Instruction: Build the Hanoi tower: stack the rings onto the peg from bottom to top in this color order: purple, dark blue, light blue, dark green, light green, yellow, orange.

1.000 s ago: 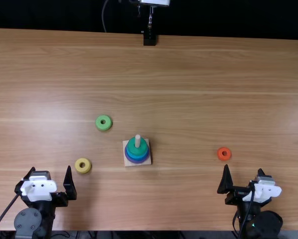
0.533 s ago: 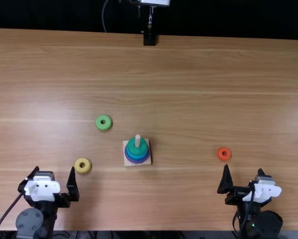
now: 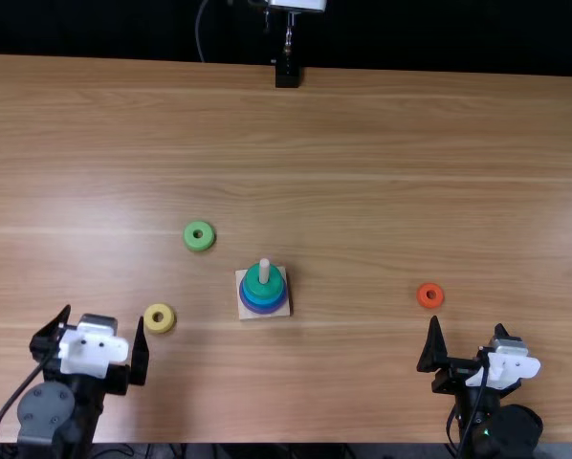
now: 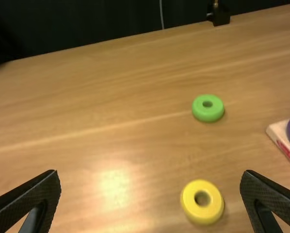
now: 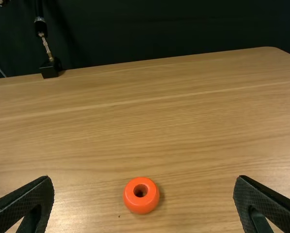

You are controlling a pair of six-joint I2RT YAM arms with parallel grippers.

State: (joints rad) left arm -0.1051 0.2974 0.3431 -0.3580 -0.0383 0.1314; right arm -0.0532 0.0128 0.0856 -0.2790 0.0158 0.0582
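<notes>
— While your left gripper (image 3: 104, 314) stands at the table's near edge, what do you get from its fingers?
— Top view: spread wide. Left wrist view agrees, 1 finger at each side. Yellow ring (image 3: 160, 327) lies flat on the table (image 3: 363, 191), near your gripper's right-hand fingertip as seen from above.
— And your right gripper (image 3: 468, 323)?
— Also wide. Orange ring (image 3: 430, 302) flat on the wood, just ahead of it, well apart from the tower to your right.
— Your tower?
— Pale square base (image 3: 240, 277), 1 upright peg (image 3: 264, 269). Dark green ring (image 3: 253, 282) uppermost, blue below it, purple at the bottom. Cannot tell you from this angle where 1 blue ends and another starts. Peg's tip stands proud of them.
— Light green ring (image 3: 199, 245)?
— Flat on the table, left of your base and farther out than the yellow 1.
</notes>
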